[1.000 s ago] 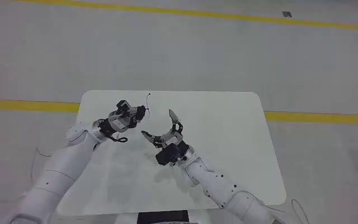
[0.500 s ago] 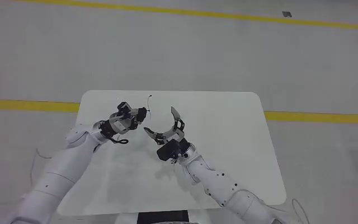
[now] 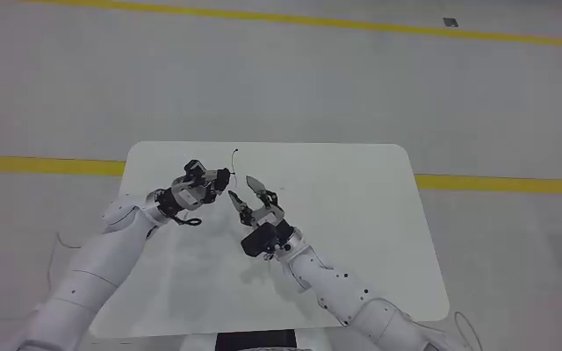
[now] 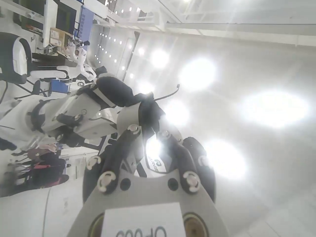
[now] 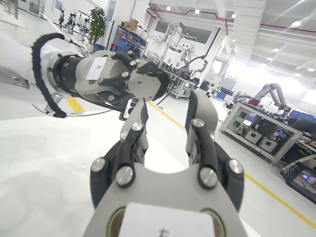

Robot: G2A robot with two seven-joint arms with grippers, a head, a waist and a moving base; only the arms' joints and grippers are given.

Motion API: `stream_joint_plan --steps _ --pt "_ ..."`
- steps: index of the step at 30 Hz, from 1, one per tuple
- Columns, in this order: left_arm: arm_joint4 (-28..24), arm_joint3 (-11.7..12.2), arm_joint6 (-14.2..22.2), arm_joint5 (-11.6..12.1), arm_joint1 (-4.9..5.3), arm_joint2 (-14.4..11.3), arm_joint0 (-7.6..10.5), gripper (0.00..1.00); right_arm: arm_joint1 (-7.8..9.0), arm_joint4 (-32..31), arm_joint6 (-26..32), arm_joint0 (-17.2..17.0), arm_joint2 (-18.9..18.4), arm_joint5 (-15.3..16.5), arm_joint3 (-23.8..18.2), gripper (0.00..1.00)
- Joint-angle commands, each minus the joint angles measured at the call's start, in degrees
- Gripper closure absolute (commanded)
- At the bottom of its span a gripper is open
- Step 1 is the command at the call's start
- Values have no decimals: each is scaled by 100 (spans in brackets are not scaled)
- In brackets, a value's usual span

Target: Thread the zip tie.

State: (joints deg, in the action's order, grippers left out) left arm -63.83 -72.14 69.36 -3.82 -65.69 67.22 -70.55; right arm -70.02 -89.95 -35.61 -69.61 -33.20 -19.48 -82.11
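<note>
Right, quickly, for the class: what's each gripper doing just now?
Left gripper: closed, holding the zip tie.
Right gripper: open, holding nothing.

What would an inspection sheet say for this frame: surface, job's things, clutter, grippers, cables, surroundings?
Surface: white table with rounded corners.
Job's things: thin black zip tie held above the table, free end curving upward.
Clutter: nothing seen.
Grippers: left gripper shut on the zip tie; right gripper open, close beside it.
Cables: black sleeved cable looped at the left wrist.
Surroundings: grey floor with yellow lines.
</note>
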Motion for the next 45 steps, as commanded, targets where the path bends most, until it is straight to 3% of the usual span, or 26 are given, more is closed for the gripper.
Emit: stream_joint_plan --steps 1,31,36,39,45 --pt "0 0 0 0 0 0 0 100 -14 0 -3 22 33 0 12 70" --pt "0 0 0 0 0 0 0 100 -98 0 -108 96 51 0 126 85" --pt "0 0 0 0 0 0 0 100 -110 0 -94 77 26 0 134 91" --pt "0 0 0 0 0 0 0 100 -119 0 -83 64 14 0 138 100" --pt "0 0 0 0 0 0 0 100 -125 0 -59 56 -7 0 151 100"
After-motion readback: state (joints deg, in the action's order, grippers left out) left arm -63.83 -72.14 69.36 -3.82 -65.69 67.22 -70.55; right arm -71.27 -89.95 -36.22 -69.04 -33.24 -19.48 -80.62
